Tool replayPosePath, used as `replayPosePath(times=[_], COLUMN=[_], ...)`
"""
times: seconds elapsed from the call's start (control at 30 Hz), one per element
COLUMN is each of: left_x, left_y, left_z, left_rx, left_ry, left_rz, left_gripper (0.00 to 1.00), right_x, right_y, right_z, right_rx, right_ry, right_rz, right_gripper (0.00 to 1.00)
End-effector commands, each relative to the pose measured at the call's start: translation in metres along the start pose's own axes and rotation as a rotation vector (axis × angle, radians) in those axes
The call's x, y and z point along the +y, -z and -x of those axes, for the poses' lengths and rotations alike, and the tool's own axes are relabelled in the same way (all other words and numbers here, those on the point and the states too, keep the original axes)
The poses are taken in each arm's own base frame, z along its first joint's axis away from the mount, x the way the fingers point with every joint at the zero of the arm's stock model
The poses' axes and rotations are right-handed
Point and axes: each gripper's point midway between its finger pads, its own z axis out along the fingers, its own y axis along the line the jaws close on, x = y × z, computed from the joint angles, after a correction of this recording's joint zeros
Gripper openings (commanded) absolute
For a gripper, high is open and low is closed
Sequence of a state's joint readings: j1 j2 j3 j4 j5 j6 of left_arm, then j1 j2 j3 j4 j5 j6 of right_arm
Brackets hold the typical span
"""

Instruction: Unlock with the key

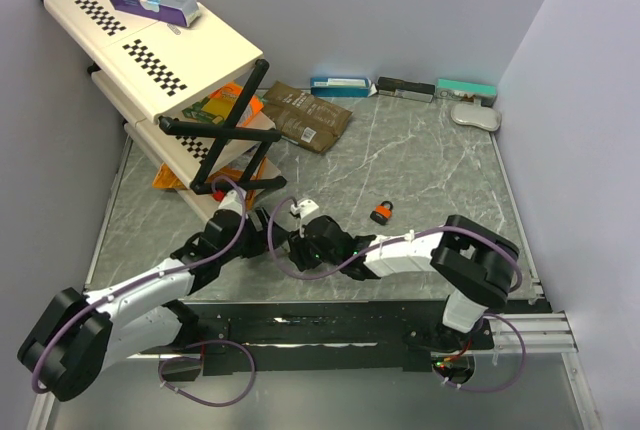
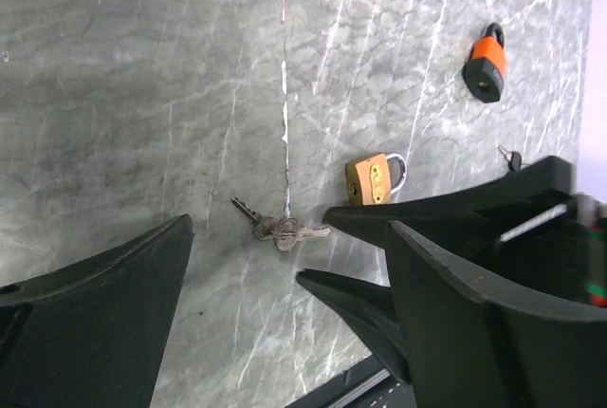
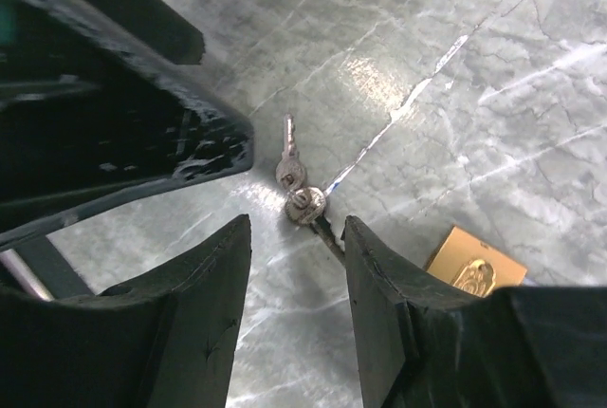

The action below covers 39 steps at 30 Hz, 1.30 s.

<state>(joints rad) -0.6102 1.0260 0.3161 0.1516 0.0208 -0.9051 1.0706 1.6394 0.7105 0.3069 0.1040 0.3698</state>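
A bunch of silver keys (image 2: 280, 229) lies flat on the grey marbled table, also seen in the right wrist view as keys (image 3: 298, 195). A brass padlock (image 2: 376, 178) lies just beside them, its corner showing as the brass padlock (image 3: 474, 262). My right gripper (image 3: 296, 228) is open just short of the keys, with nothing between its fingers. My left gripper (image 2: 289, 228) is open wide over the same spot, facing the right gripper's fingers (image 2: 408, 216). In the top view both grippers, left (image 1: 258, 222) and right (image 1: 303, 242), meet and hide the keys.
An orange padlock (image 1: 382, 212) lies to the right, with a small dark key (image 2: 510, 157) near it. A folding rack (image 1: 160, 45) carrying boxes stands at the back left. A brown packet (image 1: 305, 113) and flat boxes (image 1: 405, 88) lie by the back wall.
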Motion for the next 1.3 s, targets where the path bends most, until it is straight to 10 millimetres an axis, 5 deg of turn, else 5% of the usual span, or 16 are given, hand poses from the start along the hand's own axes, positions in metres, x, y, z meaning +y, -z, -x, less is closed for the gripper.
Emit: replayPosePath(times=[0.0, 0.73, 1.27], left_x=[-0.003, -0.003, -0.016], left_y=[0.003, 0.001, -0.006], left_z=[0.015, 0.012, 0.012], left_rx=[-0.073, -0.062, -0.04], left_ry=[0.045, 0.069, 0.085], left_rz=[0.001, -0.005, -0.043], left_gripper=[0.87, 0.86, 0.88], right_x=[0.009, 0.003, -0.006], right_y=[-0.013, -0.036, -0.027], right_z=[0.022, 0.003, -0.007], right_rx=[-0.066, -0.03, -0.024], right_ry=[0.034, 0.075, 0.005], right_rz=[0.025, -0.002, -0.038], right_gripper=[0.51, 0.45, 0.02])
